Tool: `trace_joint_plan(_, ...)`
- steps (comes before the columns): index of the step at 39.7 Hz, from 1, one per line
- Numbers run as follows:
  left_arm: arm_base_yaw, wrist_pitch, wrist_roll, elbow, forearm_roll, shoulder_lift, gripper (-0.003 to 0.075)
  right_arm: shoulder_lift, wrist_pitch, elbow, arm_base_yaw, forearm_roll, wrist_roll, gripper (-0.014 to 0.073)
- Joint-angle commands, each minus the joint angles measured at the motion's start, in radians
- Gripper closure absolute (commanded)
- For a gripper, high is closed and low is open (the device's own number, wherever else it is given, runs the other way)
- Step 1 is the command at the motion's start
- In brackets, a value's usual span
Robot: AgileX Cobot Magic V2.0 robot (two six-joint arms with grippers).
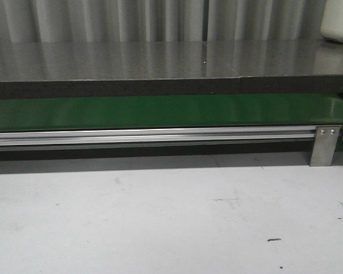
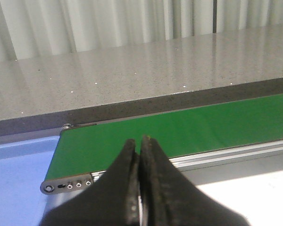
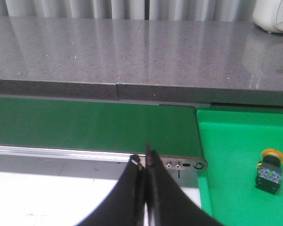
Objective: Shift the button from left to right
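Grey speckled counter (image 1: pixel 160 60) runs behind the green conveyor belt (image 1: pixel 160 111); the button (image 3: pixel 269 171) sits on a green tray (image 3: pixel 226 155) beyond the belt's end. Both the left tool (image 2: pixel 140 143) and the right tool (image 3: pixel 144 162) are pressed together and empty, so whichever arm reaches the button should first spread its fingers wide, then grip the black body below the yellow head.

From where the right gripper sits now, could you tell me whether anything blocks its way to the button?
Nothing visible does. The button lies alone on the green tray, past the conveyor's end, with the shut right gripper short of the belt.

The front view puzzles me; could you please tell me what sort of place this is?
Probably an industrial conveyor test station: a long green conveyor belt on an aluminium rail, beside a grey speckled stone counter.
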Motion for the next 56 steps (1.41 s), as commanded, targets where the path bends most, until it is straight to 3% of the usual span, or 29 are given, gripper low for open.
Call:
trace_joint_plan(1, -0.008, -0.082, -0.011, -0.026, -0.009, 0.014, 0.0741, 0.007, -0.072, -0.023, 0.000, -0.006, -0.008, 0.0661)
trace_joint_plan(12, -0.008, -0.116, -0.013, 0.014, -0.005, -0.008, 0.0741, 0.007, -0.072, -0.023, 0.000, -0.006, -0.008, 0.0661)
trace_joint_plan(24, -0.008, -0.324, -0.144, 0.219, 0.025, -0.020, 0.0741, 0.007, -0.072, -0.023, 0.000, -0.006, -0.008, 0.0661)
trace_joint_plan(31, -0.008, -0.330, -0.144, 0.307, 0.023, -0.020, 0.0741, 0.007, -0.072, -0.023, 0.000, -0.006, -0.008, 0.0661)
trace_joint_plan(56, -0.008, -0.336, -0.144, 0.307, 0.023, -0.020, 0.0741, 0.007, -0.072, -0.023, 0.000, -0.006, -0.008, 0.0661)
